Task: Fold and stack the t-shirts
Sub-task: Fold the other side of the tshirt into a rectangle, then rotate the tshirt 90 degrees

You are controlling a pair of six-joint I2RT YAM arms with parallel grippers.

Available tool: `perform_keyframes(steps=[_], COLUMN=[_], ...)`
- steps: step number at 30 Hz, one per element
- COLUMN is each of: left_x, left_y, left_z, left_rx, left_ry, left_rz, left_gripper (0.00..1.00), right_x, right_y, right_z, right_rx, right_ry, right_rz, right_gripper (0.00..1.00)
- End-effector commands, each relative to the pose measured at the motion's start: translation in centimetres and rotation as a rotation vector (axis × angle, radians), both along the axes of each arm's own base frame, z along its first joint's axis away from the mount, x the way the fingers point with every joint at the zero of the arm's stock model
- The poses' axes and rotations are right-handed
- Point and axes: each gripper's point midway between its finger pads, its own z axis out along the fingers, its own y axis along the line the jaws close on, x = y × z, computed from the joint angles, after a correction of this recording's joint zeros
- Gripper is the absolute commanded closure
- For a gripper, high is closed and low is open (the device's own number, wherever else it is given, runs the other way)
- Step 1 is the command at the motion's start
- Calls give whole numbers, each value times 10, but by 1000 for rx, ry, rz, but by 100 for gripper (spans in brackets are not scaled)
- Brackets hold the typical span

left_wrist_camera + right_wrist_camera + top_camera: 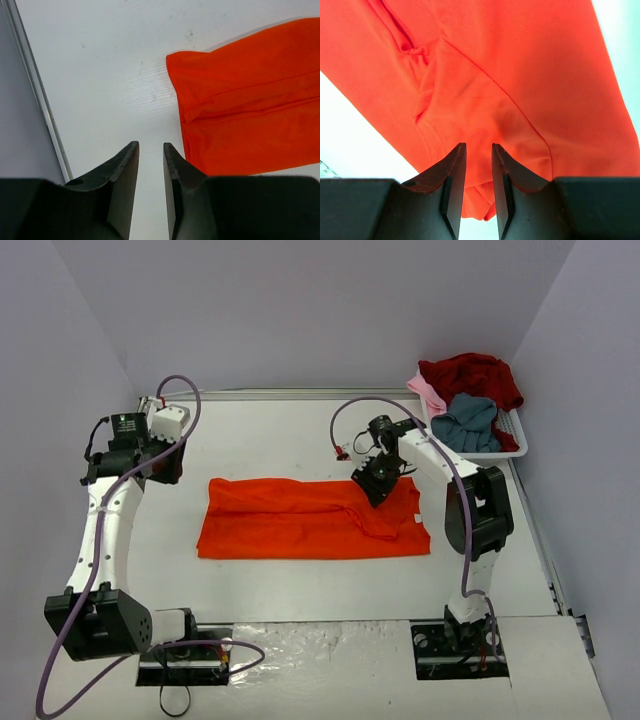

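The bright orange-red t-shirt (310, 518) lies flat on the white table as a long folded band, with a rumpled sleeve fold near its right end. My right gripper (378, 480) hovers over that right end. In the right wrist view its jaws (478, 145) stand a little apart, nothing pinched between them, and the t-shirt (520, 65) fills the view beneath. My left gripper (166, 462) is off the shirt's far left corner. Its jaws (150, 145) are slightly open over bare table, the t-shirt's corner (250, 100) lying to their right.
A white slatted basket (516, 426) stands at the back right, holding a dark red t-shirt (475, 375), a grey-blue one (468, 420) and a pale pink one (428, 390). The table's raised edge (40, 100) and the grey wall run close by the left gripper.
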Motion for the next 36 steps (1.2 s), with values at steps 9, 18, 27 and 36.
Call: perform_keyframes(steps=[9, 18, 27, 36], left_x=[-27, -38, -42, -43], left_y=[-1, 2, 5, 6], left_z=[-11, -13, -14, -15], left_rx=[-8, 15, -9, -30], left_ry=[19, -11, -33, -35], left_rz=[11, 12, 30, 32], left_gripper=[73, 67, 61, 60], right_x=[-41, -57, -68, -70], right_y=[5, 35, 50, 53], right_z=[18, 23, 2, -14], right_rx=[29, 122, 104, 73], right_ry=[68, 102, 168, 203], right_rz=[63, 131, 181, 193], right_gripper=[87, 85, 85, 84])
